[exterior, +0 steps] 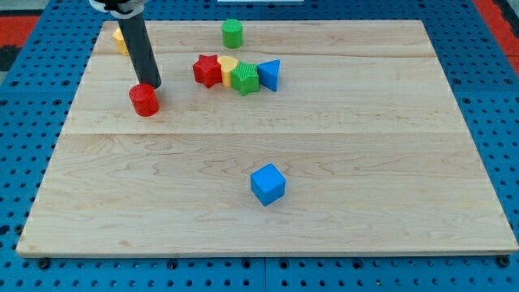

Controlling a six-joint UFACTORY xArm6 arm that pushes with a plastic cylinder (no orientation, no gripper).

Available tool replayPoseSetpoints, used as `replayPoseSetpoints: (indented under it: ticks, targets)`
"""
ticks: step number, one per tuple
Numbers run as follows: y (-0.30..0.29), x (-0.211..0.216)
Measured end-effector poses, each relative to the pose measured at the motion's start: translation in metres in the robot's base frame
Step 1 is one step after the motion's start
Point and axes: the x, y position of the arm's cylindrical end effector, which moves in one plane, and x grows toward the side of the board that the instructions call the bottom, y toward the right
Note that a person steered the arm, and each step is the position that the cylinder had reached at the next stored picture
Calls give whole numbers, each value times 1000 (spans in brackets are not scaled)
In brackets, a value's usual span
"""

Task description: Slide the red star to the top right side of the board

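Red star (208, 70) — to the view's right of my tip (154, 86) — apart, untouched

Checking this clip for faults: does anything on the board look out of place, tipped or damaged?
Nothing stands out. The red star sits in a tight row with a yellow block, green block and blue triangle; my tip is beside the red cylinder.

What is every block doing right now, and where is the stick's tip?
red star: flat on the board, touching the yellow block.
yellow block: mostly hidden between star and green block.
green block: in the row, beside the blue triangle.
blue triangle: the row's right end.
green cylinder: upright, alone near the top.
red cylinder: upright, by my tip.
blue cube: alone, lower middle.
my tip: down beside the red cylinder.
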Motion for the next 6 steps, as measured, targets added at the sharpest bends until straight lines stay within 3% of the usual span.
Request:
replayPoseSetpoints:
  ticks: [1, 2, 3, 4, 6]
  targets:
    - [8, 35]
    - [60, 58]
    - [91, 47]
    - [64, 22]
    - [68, -31]
